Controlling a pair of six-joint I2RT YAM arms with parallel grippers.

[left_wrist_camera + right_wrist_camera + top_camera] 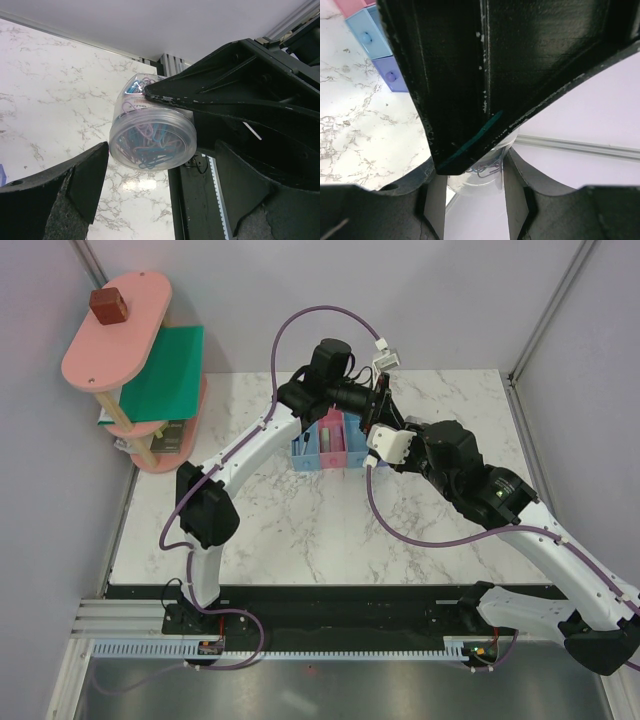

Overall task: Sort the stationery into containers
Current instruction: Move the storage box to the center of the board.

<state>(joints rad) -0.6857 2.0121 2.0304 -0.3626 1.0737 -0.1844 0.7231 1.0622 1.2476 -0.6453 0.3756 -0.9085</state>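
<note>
Above the counter [300, 530], your left arm [250, 445] and right arm [470, 480] crowded near the bins [325, 445]. Left wrist: left fingers [85, 175] stood spread around the tub of paper clips [152, 142]. Right wrist: right fingers [436, 207] pinched it; releasing early could drop it.

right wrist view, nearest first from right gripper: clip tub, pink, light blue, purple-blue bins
1. clear round plastic paper-clip tub, between the jaws
2. purple-blue plastic bin, upper left
3. light blue plastic bin, behind it
4. pink plastic bin, top-left corner
</note>
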